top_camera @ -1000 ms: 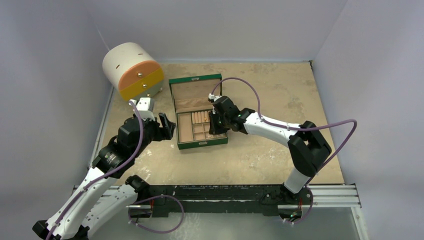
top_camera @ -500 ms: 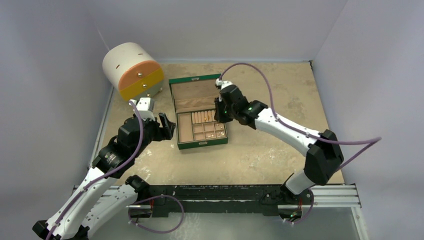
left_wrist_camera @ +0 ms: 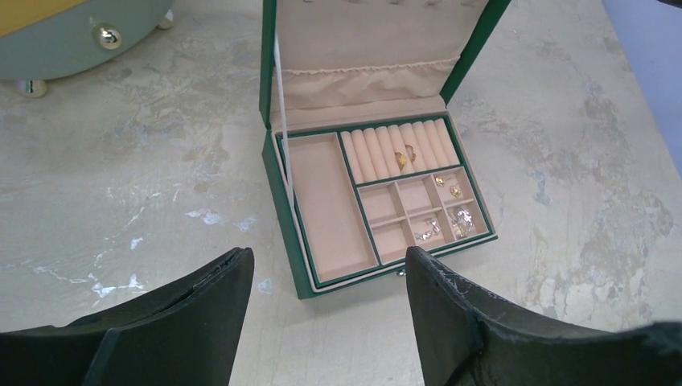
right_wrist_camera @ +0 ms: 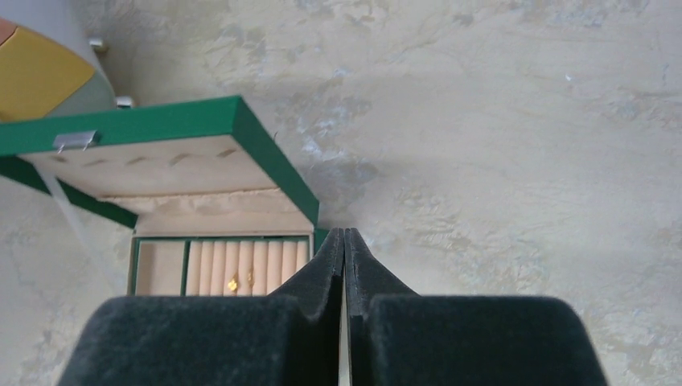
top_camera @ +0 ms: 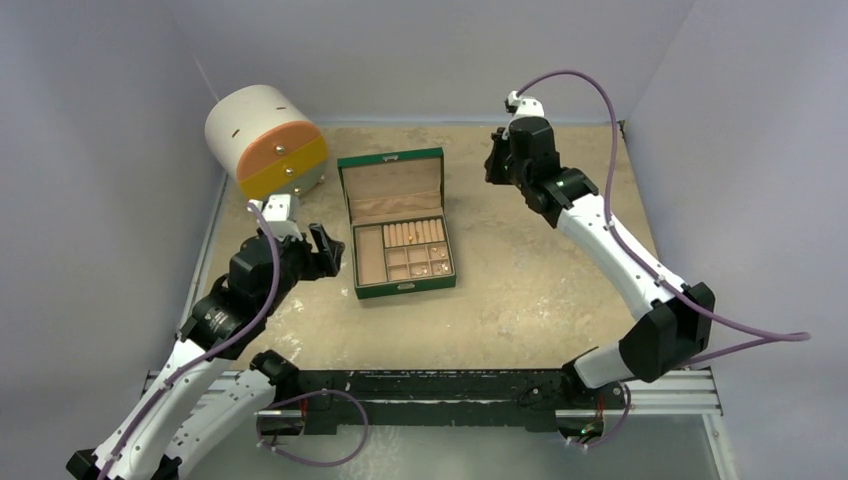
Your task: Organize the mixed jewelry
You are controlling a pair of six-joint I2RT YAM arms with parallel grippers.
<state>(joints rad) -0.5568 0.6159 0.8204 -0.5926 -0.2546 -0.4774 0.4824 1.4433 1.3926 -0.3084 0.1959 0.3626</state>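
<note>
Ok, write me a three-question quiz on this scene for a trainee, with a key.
1. True or false: the right gripper is open.
2. Where in the jewelry box do the two gold rings sit? A: on the ring rolls. B: in the long side compartment. C: in the lid pocket.
3. Fill in: the left gripper faces the box with its jaws ____.

Key: 1 false, it is shut; 2 A; 3 open.
</note>
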